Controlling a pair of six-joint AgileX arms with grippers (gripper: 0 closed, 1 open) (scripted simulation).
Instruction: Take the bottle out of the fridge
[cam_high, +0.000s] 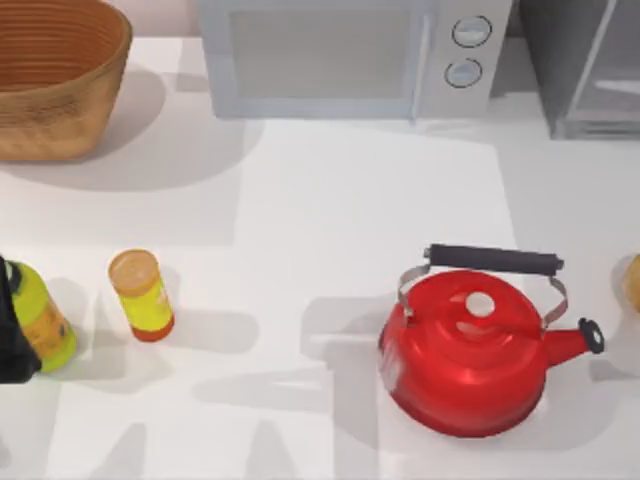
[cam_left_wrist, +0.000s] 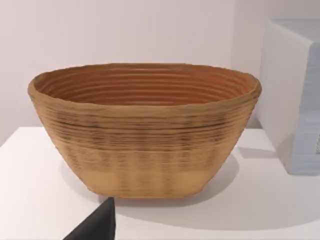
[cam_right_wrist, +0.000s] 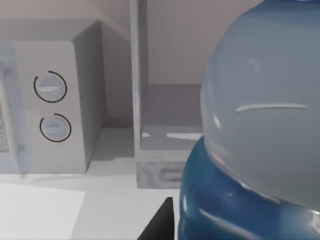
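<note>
Looming close before the right wrist camera, the bottle (cam_right_wrist: 260, 125) is showing pale body and blue cap; whether the right tool is gripping it, I cannot tell. Beyond, the fridge (cam_right_wrist: 165, 125) is standing open beside the microwave (cam_right_wrist: 50, 105).

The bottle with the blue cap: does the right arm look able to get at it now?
Probably yes. In the right wrist view the bottle sits very near the camera, and nothing stands between them. The fridge stands open farther back, behind the bottle, so its door does not seem to block the way.
</note>
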